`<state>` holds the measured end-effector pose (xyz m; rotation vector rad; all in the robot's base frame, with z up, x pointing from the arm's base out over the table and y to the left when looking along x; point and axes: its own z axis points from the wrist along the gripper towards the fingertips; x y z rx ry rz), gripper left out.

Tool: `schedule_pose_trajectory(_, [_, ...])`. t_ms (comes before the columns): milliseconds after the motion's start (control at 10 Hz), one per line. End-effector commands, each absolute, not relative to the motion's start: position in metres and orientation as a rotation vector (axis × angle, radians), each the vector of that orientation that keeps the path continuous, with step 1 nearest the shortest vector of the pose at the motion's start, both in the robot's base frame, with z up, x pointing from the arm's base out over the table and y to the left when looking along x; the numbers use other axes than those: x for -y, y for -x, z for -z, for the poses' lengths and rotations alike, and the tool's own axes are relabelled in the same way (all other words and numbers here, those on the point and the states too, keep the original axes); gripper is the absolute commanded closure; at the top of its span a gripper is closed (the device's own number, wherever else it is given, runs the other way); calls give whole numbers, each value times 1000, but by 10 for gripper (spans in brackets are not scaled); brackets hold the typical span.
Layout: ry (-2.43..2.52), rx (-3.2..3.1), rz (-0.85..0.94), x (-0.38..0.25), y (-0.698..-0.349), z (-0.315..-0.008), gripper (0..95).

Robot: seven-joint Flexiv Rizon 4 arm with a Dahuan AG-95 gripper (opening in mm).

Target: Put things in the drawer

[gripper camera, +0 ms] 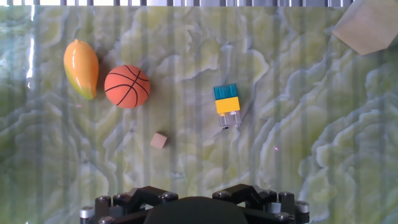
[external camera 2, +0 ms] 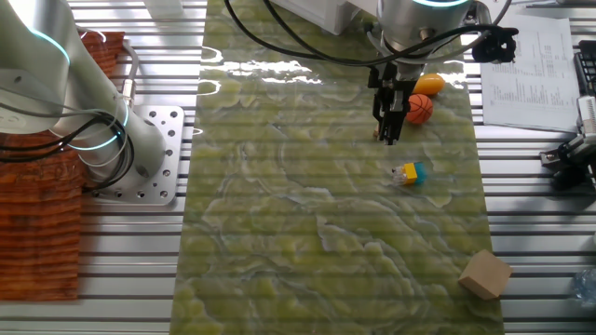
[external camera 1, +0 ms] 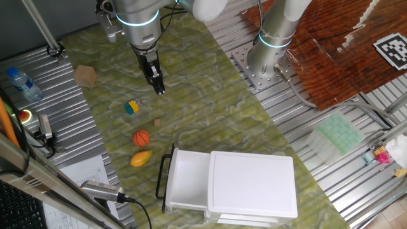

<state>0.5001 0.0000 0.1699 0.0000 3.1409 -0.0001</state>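
Counting toys: four small ones lie on the green-mottled table (external camera 1: 210, 108), one of each kind.
Ball: one orange ball (external camera 1: 141, 138) with dark basketball lines, round, seen clearly in the hand view (gripper camera: 127, 86).
Mango: one yellow-orange mango-shaped fruit (external camera 1: 141, 158), smooth and glossy, just beside the ball and nearer the drawer; in the hand view (gripper camera: 81, 68) the two nearly touch.
Block: one yellow-and-teal block (external camera 1: 131, 107), teal half and yellow half joined, with a clear stud piece at the yellow end in the hand view (gripper camera: 227, 106); it lies apart from the ball, toward the arm.
Cube: one tiny brown cube (external camera 1: 157, 123), plain, between the block and the ball; in the hand view (gripper camera: 159, 141) it sits below the ball and left of the block.
Drawer: one shallow white drawer (external camera 1: 187, 180) with a black bar handle, pulled out from the white cabinet (external camera 1: 253, 183); its inside shows nothing in it, and all four toys are outside it on the table.
End effector: one end effector (external camera 1: 159, 87), dark, hanging above the table beside the block; it holds nothing, and whether its fingers are parted or together I cannot tell.
Other items: one larger tan box (external camera 1: 85, 76) near the table's far corner, one water bottle (external camera 1: 24, 84) off the mat, one pale green tray (external camera 1: 340, 133) off to the side.
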Motion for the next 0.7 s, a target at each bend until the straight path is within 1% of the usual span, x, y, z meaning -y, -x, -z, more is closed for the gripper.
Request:
schedule_pose_trajectory(100, [200, -3155, 90, 0, -500, -170, 950])
schedule_pose_trajectory(700, [203, -3158, 100, 1, -500, -171, 950])
